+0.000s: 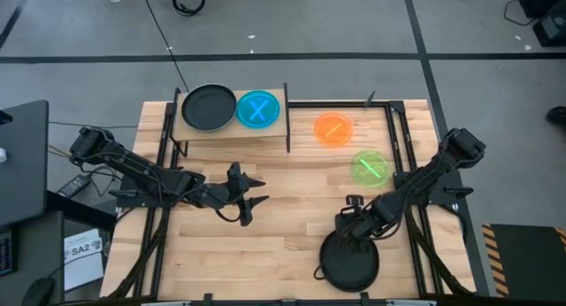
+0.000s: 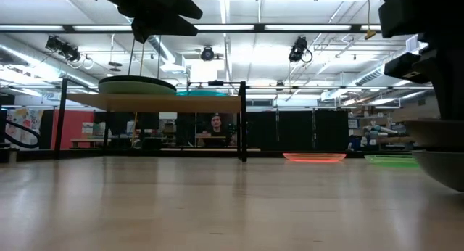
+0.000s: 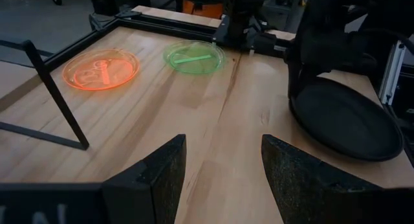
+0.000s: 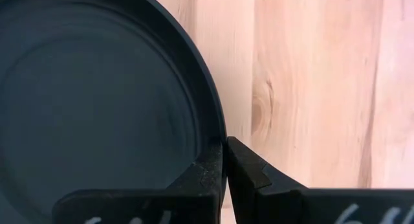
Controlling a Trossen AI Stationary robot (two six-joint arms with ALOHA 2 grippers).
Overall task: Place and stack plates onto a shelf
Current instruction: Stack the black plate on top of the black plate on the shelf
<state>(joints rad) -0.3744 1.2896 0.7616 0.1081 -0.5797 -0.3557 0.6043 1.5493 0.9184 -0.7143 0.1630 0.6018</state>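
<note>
The shelf (image 1: 232,131) stands at the table's far left. It bears a large dark plate (image 1: 209,107) and a blue plate (image 1: 258,109). An orange plate (image 1: 333,129) and a bright green plate (image 1: 370,166) lie flat on the table at the far right. A black plate (image 1: 348,263) is near the front edge, with my right gripper (image 1: 355,231) shut on it. My left gripper (image 1: 258,191) hangs open over the middle of the table, nothing between its fingers (image 3: 162,169). My right gripper pinches the black plate's rim (image 4: 223,141) at its far edge, one finger inside the plate and one outside. The fingers come steeply from above, slanting in from the right. The plate tilts, held edge highest; I cannot tell whether its near edge (image 3: 362,153) is on the table.
Black frame rails (image 1: 400,138) run along the table's left, right and far sides. Bare wood lies between the two arms in the middle. In the low view a person (image 2: 214,125) sits in the room behind the shelf.
</note>
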